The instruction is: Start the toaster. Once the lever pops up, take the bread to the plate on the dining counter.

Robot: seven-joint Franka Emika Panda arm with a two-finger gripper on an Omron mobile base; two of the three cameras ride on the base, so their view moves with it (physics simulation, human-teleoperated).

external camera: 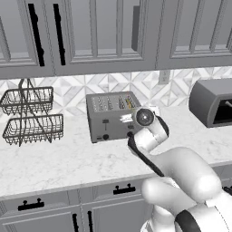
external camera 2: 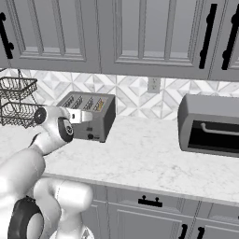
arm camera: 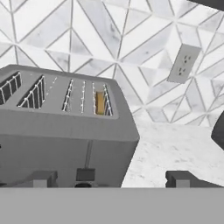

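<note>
Grey cabinets (external camera: 113, 31) hang above a diamond-tiled backsplash (external camera 2: 135, 100), marble counter (external camera 2: 140, 154) and wire basket rack (external camera: 29, 115).

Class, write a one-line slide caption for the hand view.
Open gripper faces the toaster, bread sunk in its rightmost slot.

Glossy white rounded arm (external camera: 181, 176) segments, dark joint rings, a black trim panel alongside.

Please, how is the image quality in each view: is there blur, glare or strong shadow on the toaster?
Left base view: sharp, even light, no glare on the toaster. Right base view: flat light, only a faint shadow under the dark oven. Hand view: soft and coarse, the bread in its slot slightly blurred, the open pincer fingertips dark.
</note>
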